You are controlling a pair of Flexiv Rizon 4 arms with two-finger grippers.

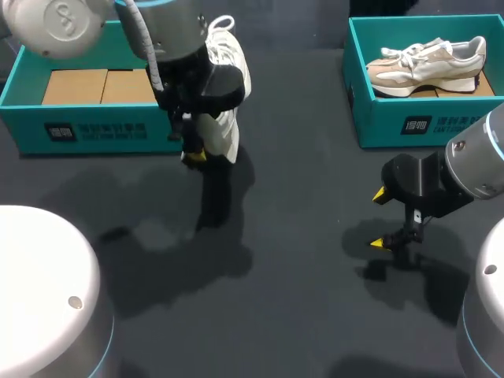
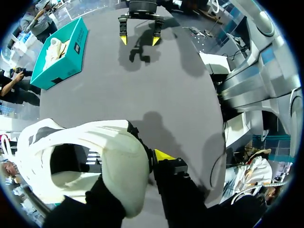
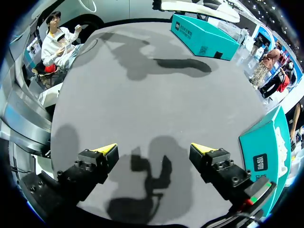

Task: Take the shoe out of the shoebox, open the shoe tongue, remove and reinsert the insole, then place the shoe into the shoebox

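A white shoe [image 1: 227,134] hangs in the air in front of the left teal shoebox [image 1: 87,126], held by my left gripper [image 1: 195,155]. In the left wrist view the white shoe [image 2: 95,156] fills the foreground with its opening in sight. My left gripper [image 2: 142,159] is shut on its wall: one yellow fingertip [image 2: 164,155] presses the outside, while the other is hidden inside the shoe. My right gripper [image 1: 379,218] hovers low over the table at the right, open with nothing in it. Its fingers [image 3: 107,149] stand wide apart around bare tabletop.
The left shoebox holds only cardboard inserts [image 1: 98,85]. A second teal shoebox [image 1: 409,122] at the back right holds a beige and white shoe [image 1: 429,67]. Dark grey tabletop [image 1: 299,197] lies between the two arms.
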